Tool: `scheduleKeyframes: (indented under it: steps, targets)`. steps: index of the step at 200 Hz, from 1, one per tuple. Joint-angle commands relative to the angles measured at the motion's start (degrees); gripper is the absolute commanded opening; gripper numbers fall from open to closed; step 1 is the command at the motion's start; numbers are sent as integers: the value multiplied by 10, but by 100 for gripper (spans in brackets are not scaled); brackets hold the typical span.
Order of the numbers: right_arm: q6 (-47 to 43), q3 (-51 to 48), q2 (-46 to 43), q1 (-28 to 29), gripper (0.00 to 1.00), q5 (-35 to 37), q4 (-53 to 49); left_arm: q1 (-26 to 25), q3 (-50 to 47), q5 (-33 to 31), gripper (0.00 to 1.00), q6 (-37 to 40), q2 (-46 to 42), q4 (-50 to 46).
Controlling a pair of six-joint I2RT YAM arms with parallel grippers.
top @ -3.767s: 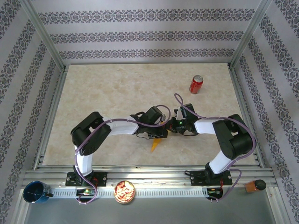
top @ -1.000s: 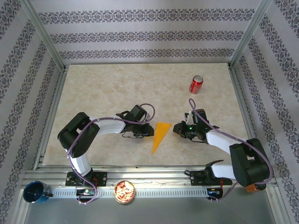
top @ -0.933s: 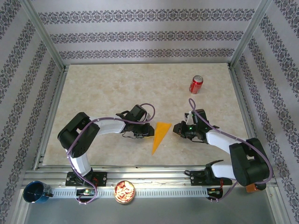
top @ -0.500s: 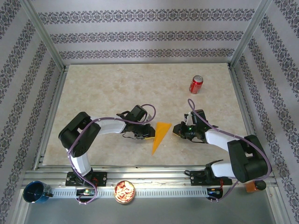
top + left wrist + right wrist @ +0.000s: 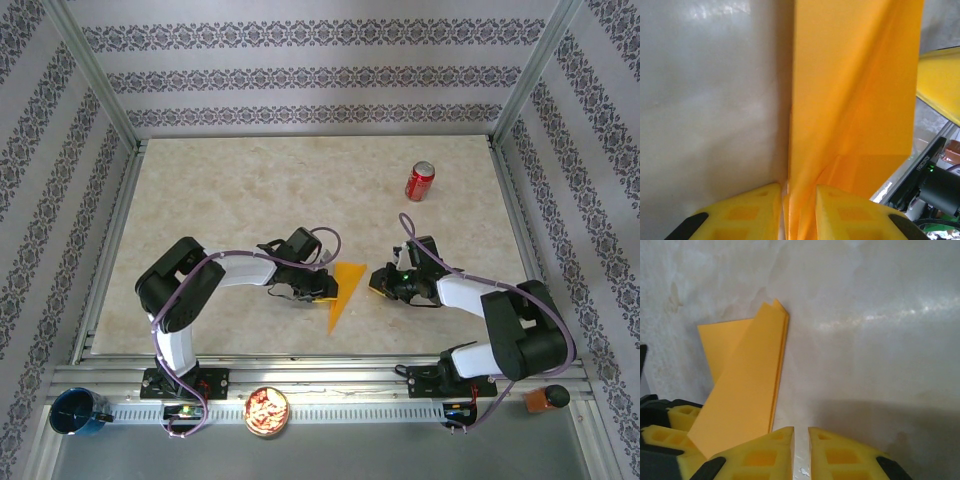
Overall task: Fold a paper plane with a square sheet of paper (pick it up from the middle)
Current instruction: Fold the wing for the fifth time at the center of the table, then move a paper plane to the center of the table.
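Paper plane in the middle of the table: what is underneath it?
The beige table shows all around the paper plane, so it seems to rest on bare tabletop. Its own folded layers cover whatever is directly beneath. The left gripper is part open around one edge.

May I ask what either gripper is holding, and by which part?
The left gripper holds nothing yet, its fingers parted around the paper plane's long folded edge; the right gripper holds nothing.

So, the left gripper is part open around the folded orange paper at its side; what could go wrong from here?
1. The left gripper is part open around a thin layered edge of the paper plane; once it grips, a hard pull might tear it or open the folds.
2. The right gripper is part open beside the plane, holding nothing; if it pushes in, the raised flap may crumple or the plane may slide.
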Motion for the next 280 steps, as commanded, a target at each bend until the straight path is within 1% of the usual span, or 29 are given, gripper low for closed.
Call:
scheduleKeyframes:
  steps: [1,28,42,63,103,116,145,164,175,195,208,230,245,280]
  targets:
    - [5,-2,7,6,17,-4,14,-11,8,25,24,7,15,19]
    - [7,0,11,9,17,-3,15,-12,7,27,23,-1,21,40]
    - [5,2,14,11,17,-3,15,-12,9,29,20,-5,26,45]
    - [6,4,17,13,17,-3,15,-12,3,27,19,-11,26,63]
    - [8,6,21,19,17,-3,16,-12,-2,34,12,-23,24,94]
    - [10,7,16,21,17,-5,14,-12,-9,34,8,-31,18,113]
    - [16,15,-16,21,22,-4,-5,-12,-20,18,2,-44,-8,128]
    - [27,19,-50,21,27,-4,-13,-12,-17,-22,0,-28,-34,78]
    - [35,21,-69,21,30,-9,-8,-13,-9,-61,0,-12,-51,26]
    - [42,37,-89,33,34,-20,-10,-17,14,-156,0,17,-77,-82]
    - [49,48,-88,46,37,-20,-10,-18,21,-187,0,25,-88,-115]
    - [53,76,-61,73,41,-18,-10,-19,27,-210,0,29,-97,-138]
    - [59,93,-32,89,44,-10,-6,-19,28,-215,0,29,-101,-141]
    - [60,134,36,122,45,-6,-2,-20,35,-222,0,31,-107,-157]
